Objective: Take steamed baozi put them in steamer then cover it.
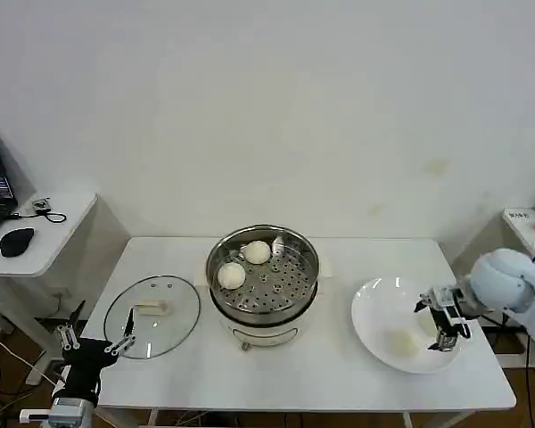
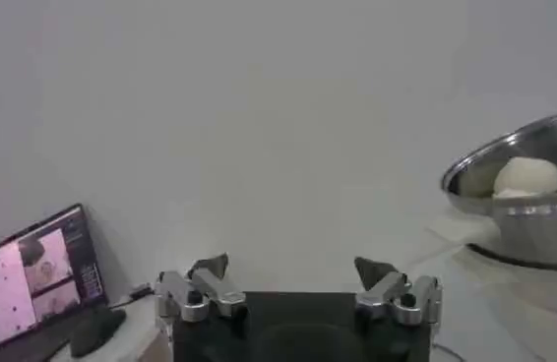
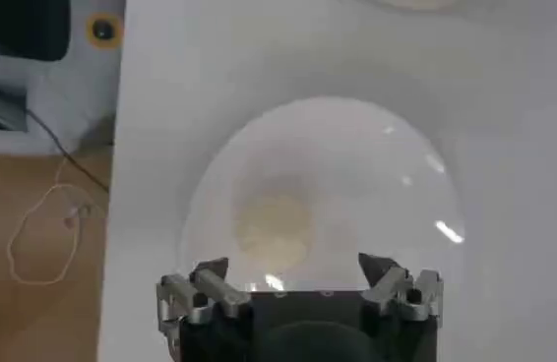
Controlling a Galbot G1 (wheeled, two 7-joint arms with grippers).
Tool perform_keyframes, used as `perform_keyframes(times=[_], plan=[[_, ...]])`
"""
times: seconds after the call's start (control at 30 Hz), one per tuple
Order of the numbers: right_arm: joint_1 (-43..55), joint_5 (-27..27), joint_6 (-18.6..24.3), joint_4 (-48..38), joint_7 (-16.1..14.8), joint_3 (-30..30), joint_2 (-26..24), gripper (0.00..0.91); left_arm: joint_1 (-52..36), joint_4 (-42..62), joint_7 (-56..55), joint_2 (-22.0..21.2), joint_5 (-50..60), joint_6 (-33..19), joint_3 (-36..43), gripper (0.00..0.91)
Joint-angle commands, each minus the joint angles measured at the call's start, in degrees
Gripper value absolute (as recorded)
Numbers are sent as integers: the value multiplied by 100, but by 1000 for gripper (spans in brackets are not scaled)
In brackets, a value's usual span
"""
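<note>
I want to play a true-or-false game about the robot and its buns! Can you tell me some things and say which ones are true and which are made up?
1. Two round cream-white buns sit inside the shiny steel steamer pot. True.
2. The clear glass lid is on top of the steamer pot. False: it lies flat on the white table, on the robot's left of the pot.
3. The right gripper is over the flat white plate, fingers open. True.
4. The white plate is bare. False: one bun lies on it.
5. The left gripper is holding a bun. False: it is open, holding nothing, near the table's front left corner.
</note>
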Motion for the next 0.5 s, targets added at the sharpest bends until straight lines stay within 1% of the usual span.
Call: perform_keyframes(times=[0.03,0.2,0.5], plan=[[-719,-307,94,-395,10,453,337,907,13,18,2,-5,13,-6,-17,907],[-689,-385,121,-680,51,389,635,907,26,28,4,-13,12,-6,-73,907],[-736,-551,129,-948,96,372,873,907,29,35,5,-44,16,-5,-99,907]])
